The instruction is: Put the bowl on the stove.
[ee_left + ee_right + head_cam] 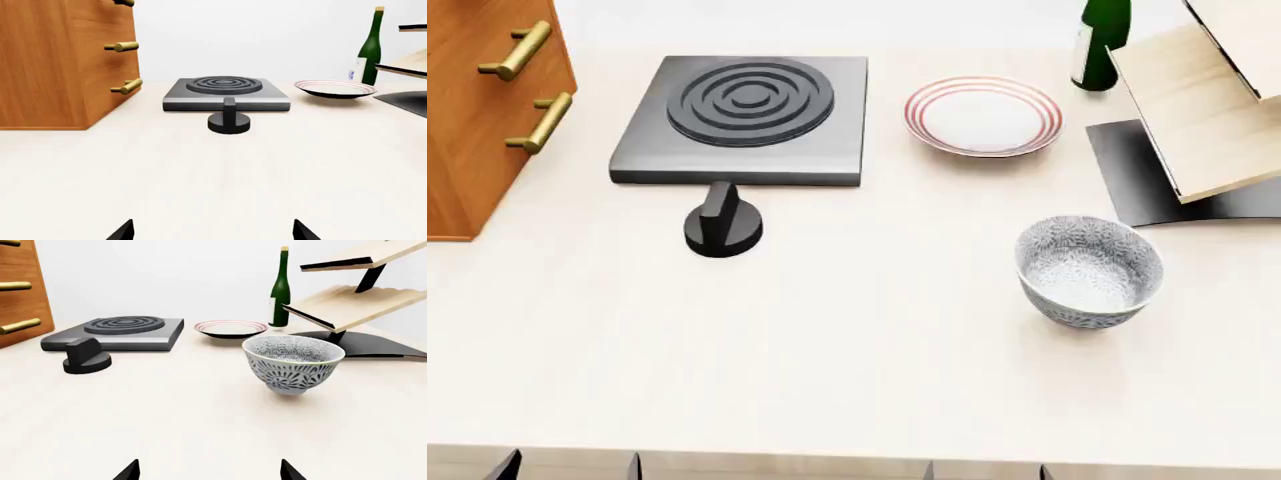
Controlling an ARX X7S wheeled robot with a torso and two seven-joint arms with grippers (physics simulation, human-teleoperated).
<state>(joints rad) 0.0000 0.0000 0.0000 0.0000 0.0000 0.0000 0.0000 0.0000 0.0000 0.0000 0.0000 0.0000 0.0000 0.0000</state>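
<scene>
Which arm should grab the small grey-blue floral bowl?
Right. The small grey-blue floral bowl stands on the robot's right, directly ahead of the open right gripper; the left gripper faces the dark-grey square stove.

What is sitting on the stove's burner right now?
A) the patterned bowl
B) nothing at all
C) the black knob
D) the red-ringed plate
B: the stove shows bare burner rings in the head view, while the bowl stands on the counter off to its right, the plate lies beside the stove, and the knob sits just in front of it.
</scene>
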